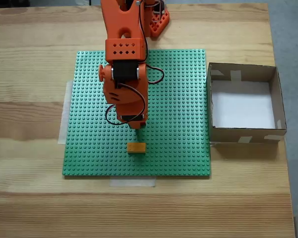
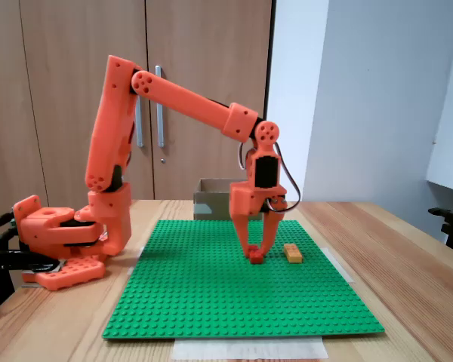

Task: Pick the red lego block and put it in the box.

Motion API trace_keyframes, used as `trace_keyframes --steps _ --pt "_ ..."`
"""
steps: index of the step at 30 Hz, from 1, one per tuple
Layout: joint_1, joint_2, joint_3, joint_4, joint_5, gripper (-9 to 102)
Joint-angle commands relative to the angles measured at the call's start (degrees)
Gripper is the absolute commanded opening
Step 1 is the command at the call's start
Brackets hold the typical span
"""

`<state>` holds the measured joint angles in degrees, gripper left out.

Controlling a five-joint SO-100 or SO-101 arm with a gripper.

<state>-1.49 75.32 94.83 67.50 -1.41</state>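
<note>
The red lego block (image 2: 256, 259) rests on the green baseplate (image 2: 211, 302), low between my fingertips. My orange gripper (image 2: 256, 253) points straight down, and its two fingers close in on the block's sides. From above, the gripper (image 1: 138, 130) and the wrist hide the red block. The box (image 1: 243, 135) is brown cardboard with a white bottom and stands just off the baseplate's (image 1: 179, 99) right edge. From the side, only a part of the box (image 2: 211, 197) shows behind the arm.
A yellow-orange brick (image 1: 136, 147) lies on the plate just in front of the gripper; the side view shows this brick (image 2: 293, 253) to the gripper's right. The arm's base (image 2: 57, 241) stands off the plate's far edge. Bare wooden table surrounds the plate.
</note>
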Motion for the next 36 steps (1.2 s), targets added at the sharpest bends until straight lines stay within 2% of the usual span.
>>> trace_keyframes --steps 1,7,17,24,29,36 --pt "0.4 2.1 -0.7 -0.6 -0.6 -1" --pt "0.4 8.0 5.0 -4.2 -0.8 -1" --pt "-0.5 24.0 13.2 -5.5 0.4 -1" --pt "-2.4 30.1 11.2 0.4 -1.8 -1" --pt "-5.4 30.1 4.4 5.1 -4.0 -1" --pt "-14.4 30.4 -5.8 11.9 -3.0 -1"
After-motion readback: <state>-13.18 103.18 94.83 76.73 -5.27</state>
